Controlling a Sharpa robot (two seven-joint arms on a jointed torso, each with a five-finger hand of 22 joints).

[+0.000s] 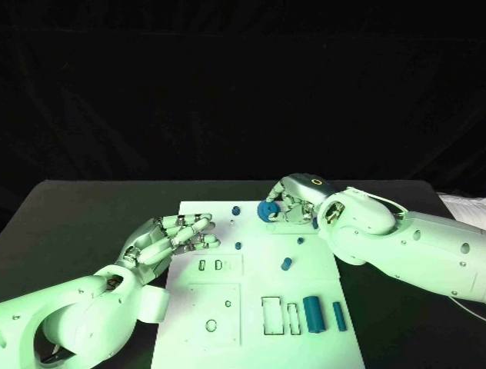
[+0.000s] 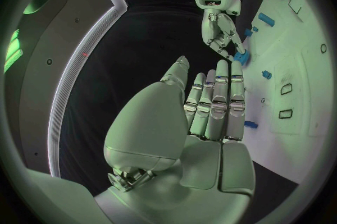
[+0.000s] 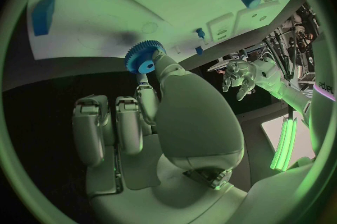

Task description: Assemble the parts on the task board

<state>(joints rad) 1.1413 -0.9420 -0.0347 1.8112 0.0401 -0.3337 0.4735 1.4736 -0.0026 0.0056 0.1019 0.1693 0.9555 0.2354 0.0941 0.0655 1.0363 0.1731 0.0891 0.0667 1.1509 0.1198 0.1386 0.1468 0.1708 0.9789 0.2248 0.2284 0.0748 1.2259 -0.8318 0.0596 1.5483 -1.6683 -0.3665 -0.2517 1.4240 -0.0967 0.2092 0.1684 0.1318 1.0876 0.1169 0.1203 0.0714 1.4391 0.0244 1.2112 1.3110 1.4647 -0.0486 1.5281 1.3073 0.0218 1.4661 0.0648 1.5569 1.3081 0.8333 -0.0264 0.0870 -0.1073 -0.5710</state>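
The white task board [image 1: 254, 338] lies in the middle of the black table. At the board's far edge my right hand [image 1: 295, 201] pinches a blue gear [image 1: 270, 211] between thumb and a finger, just above the board. The right wrist view shows the gear [image 3: 145, 56] at the fingertips of my right hand [image 3: 165, 117], close over the board [image 3: 98, 22]. My left hand [image 1: 174, 237] hovers at the board's left edge with fingers straight and nothing in it. In the left wrist view, the left hand [image 2: 210, 109] points toward the right hand [image 2: 221, 30] and the gear [image 2: 241, 57].
Small blue pegs [image 1: 235, 209] [image 1: 238, 246] [image 1: 301, 241] and a short blue piece [image 1: 287, 264] stand on the board. Two blue cylinders [image 1: 312, 314] [image 1: 338, 316] lie near its right edge beside rectangular recesses [image 1: 271, 315]. A white bundle [image 1: 476, 209] sits at the table's right edge.
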